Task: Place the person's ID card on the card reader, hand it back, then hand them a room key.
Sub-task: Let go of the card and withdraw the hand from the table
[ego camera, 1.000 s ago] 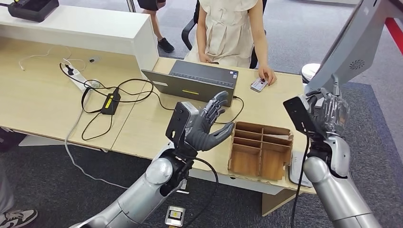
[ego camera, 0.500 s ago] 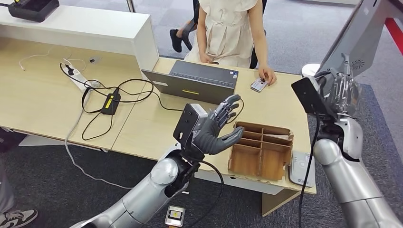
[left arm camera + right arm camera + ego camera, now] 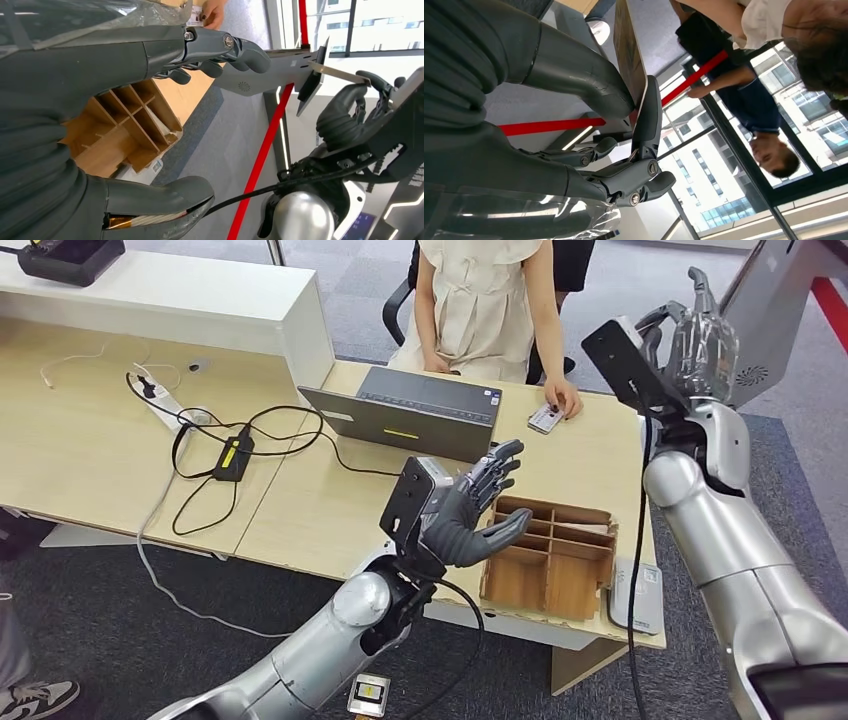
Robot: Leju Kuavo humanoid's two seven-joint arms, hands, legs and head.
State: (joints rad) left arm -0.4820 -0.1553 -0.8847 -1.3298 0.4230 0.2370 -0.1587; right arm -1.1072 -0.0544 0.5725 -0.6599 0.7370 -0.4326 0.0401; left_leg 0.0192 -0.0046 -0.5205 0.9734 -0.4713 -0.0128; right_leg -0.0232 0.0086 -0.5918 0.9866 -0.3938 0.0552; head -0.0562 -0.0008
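**A:** How far along is your task?

**B:** Your right robot hand (image 3: 690, 335) is raised high over the far corner of the surface (image 3: 300, 500). In its wrist view, the thumb and one finger look clamped on a thin card (image 3: 628, 50). Your left robot hand (image 3: 465, 510) hovers with fingers apart and holds nothing. A wooden tray (image 3: 548, 555) sits just beside and below it. A small card (image 3: 545, 418) lies on the surface beyond the left robot hand, under the fingertips of the person's hand (image 3: 563, 398).

**A:** So what is done?

**B:** My guess is that the small card is the ID, already read and returned, and the thin card is the room key. If so, only the handover is left. The card reader (image 3: 637, 597) lies well below the right robot hand, beside the tray, with nothing on it.

**A:** What can't you make out?

**B:** The thin card is seen edge-on, so its face is unreadable. A clear plastic cover blurs the right robot hand from above. Which card is which stays uncertain.
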